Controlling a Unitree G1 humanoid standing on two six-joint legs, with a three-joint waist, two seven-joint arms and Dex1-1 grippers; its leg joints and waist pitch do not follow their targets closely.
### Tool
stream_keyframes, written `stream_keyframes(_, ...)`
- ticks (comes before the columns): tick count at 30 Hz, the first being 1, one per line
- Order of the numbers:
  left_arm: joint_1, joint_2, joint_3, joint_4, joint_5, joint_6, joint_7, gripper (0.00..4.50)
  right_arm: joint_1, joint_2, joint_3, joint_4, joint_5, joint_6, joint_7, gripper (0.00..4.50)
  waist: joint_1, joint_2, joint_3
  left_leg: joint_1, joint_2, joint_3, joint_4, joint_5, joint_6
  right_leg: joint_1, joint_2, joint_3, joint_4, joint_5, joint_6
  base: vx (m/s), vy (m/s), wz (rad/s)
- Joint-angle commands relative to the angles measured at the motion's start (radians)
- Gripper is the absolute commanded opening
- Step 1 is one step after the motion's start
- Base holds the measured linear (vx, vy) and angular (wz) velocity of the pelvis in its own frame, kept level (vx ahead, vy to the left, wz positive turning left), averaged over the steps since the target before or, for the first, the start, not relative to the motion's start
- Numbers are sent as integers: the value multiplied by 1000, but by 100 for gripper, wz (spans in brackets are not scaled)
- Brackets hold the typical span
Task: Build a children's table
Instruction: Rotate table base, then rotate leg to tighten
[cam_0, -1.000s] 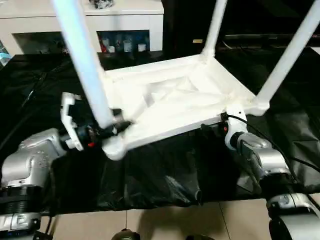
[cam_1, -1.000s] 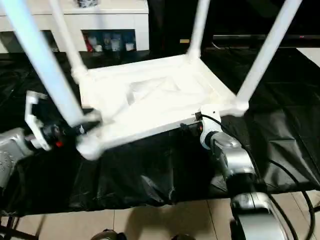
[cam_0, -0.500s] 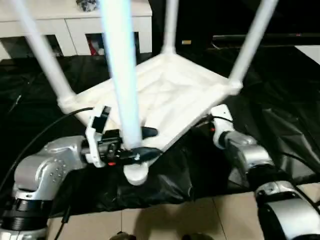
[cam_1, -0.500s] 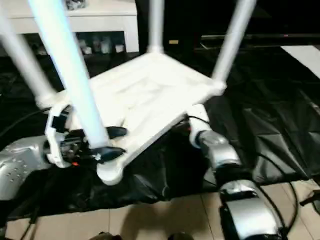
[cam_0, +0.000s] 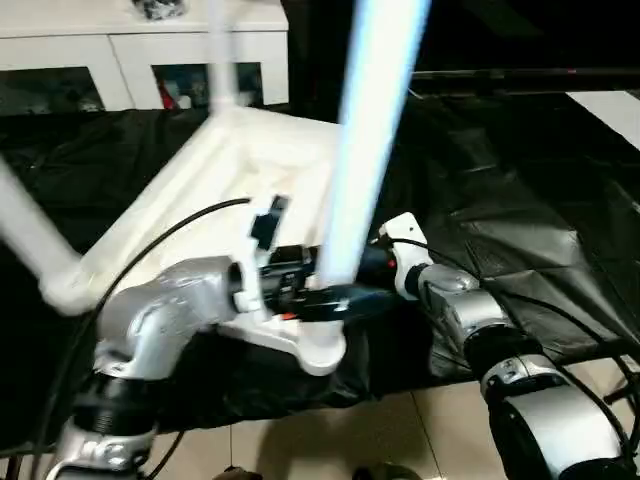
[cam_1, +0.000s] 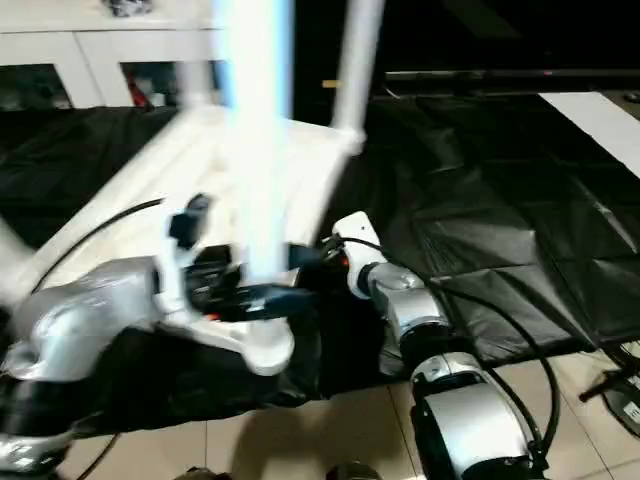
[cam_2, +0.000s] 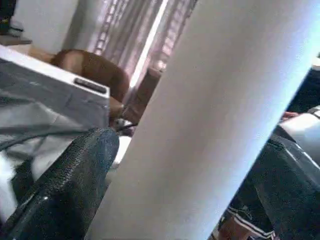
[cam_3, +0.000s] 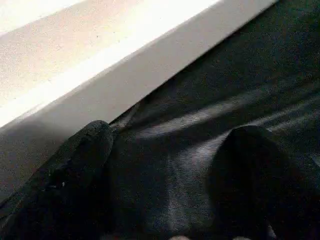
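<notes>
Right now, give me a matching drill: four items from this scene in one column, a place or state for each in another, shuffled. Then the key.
Items
1. left gripper
2. right gripper
3. tabletop
4. cabinet

Places or states
A. upside down on the black cover, legs pointing up
B. behind the work table, white, glass doors
C. fingers either side of the near leg, by its corner socket
D. fingers apart over black cover, at the tabletop's edge, nothing between them

Pairs: 1-C, 2-D, 3-A, 4-B
</notes>
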Motion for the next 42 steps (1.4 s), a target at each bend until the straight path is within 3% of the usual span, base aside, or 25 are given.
stream_keyframes(1,-49,-63,-53,36,41,-57,32,450,-19,61,25,11,5,-19,40,445,14,4,-70,17,61,-34,-72,-267,-4,47,-62,50,-73,-265,-248,0,0,0)
stream_keyframes(4,-111,-155,-89,177,189,-234,122,450,-37,68,-4,47,5,-50,-5,445,16,4,-69,17,63,-39,-73,-300,-17,50,-66,49,-79,-323,-228,0,0,0)
stream_keyframes(8,-140,-173,-98,256,268,-329,188,450,-43,60,-22,60,8,-66,-31,445,13,3,-69,17,64,-43,-74,-327,-16,45,-66,46,-85,-358,-205,0,0,0)
stream_keyframes(10,-165,-161,-105,337,357,-444,260,450,-37,15,-61,67,23,-84,-53,445,16,4,-72,19,63,-42,-73,-324,-12,44,-65,47,-85,-343,-204,0,0,0)
stream_keyframes(16,-153,-114,-91,393,440,-557,259,450,-10,-69,-96,44,29,-100,-37,445,35,7,-76,20,66,-37,-71,-270,11,47,-64,45,-73,-235,-241,0,0,0)
stream_keyframes(21,-86,-6,-127,343,473,-568,176,450,52,-162,-105,-51,31,-99,37,445,42,0,-75,19,65,-35,-70,-267,11,47,-65,46,-72,-258,-230,0,0,0)
stream_keyframes(25,-5,103,-216,274,541,-546,121,450,154,-264,-76,-233,35,-68,195,445,52,3,-72,22,71,-37,-74,-279,14,44,-61,47,-72,-278,-210,0,0,0)
stream_keyframes(29,13,118,-238,280,573,-542,125,432,200,-298,-61,-327,50,-45,260,448,51,1,-68,23,68,-37,-75,-311,7,40,-62,47,-80,-322,-210,0,0,0)
stream_keyframes(31,22,117,-262,300,630,-476,198,414,276,-354,-35,-490,74,-3,347,450,55,1,-66,28,71,-38,-75,-335,1,36,-63,50,-84,-355,-188,0,0,0)
stream_keyframes(33,34,111,-269,285,633,-434,220,401,322,-388,-24,-591,93,26,399,450,61,-3,-65,26,70,-39,-76,-331,7,40,-63,49,-88,-373,-173,0,0,0)
stream_keyframes(38,41,112,-277,274,641,-460,223,356,362,-416,-23,-689,122,68,448,450,56,-6,-63,21,68,-44,-76,-347,9,36,-67,46,-99,-457,-150,0,0,0)
stream_keyframes(39,34,120,-282,295,663,-482,219,341,386,-431,-23,-748,149,113,491,450,53,-9,-63,19,67,-45,-76,-345,11,36,-66,45,-101,-466,-144,0,0,0)
stream_keyframes(42,22,131,-288,316,682,-473,216,320,407,-447,-18,-794,169,138,526,450,54,-5,-64,19,68,-47,-76,-344,14,34,-68,45,-101,-481,-132,0,0,0)
